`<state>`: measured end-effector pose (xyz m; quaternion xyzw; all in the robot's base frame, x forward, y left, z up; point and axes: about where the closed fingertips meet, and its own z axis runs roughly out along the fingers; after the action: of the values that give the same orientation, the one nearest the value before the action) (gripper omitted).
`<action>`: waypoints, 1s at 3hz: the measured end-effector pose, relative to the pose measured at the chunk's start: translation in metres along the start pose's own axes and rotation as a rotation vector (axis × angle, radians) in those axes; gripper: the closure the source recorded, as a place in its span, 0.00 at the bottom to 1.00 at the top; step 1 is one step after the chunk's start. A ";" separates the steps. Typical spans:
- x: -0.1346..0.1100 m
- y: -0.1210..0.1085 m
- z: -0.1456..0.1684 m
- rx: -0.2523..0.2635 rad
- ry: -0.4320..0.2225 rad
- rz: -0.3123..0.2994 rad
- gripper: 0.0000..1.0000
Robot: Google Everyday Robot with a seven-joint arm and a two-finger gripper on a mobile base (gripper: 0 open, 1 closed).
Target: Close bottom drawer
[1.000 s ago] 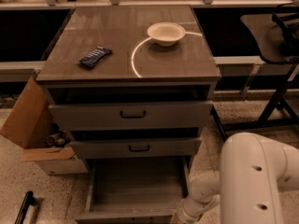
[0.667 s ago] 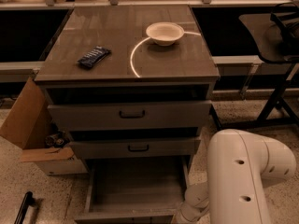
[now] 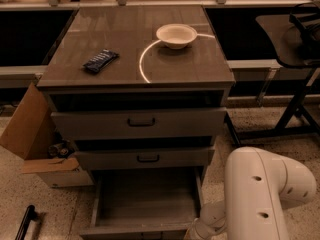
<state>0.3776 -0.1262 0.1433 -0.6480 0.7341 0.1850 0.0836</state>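
The bottom drawer [image 3: 145,199] of the grey-brown cabinet is pulled far out, its long deep box open and empty, its front panel at the lower edge of the view. My white arm [image 3: 260,194] fills the lower right, bending down toward the drawer's front right corner. The gripper itself is below the frame edge and out of view. The middle drawer [image 3: 145,158] and the top drawer [image 3: 140,122] above stand slightly out.
A white bowl [image 3: 176,35] and a dark snack packet [image 3: 100,60] lie on the cabinet top. An open cardboard box [image 3: 37,139] stands at the left of the cabinet. A dark chair or stand [image 3: 295,59] is at the right. A black bar [image 3: 25,221] lies on the floor lower left.
My arm has shifted left and lower, still in the lower right. The drawers have not visibly moved.
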 end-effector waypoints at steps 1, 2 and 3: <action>-0.001 -0.010 -0.002 0.027 -0.020 -0.007 1.00; -0.006 -0.032 -0.007 0.078 -0.067 -0.023 1.00; -0.011 -0.048 -0.009 0.106 -0.105 -0.034 1.00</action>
<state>0.4274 -0.1241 0.1475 -0.6444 0.7263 0.1783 0.1594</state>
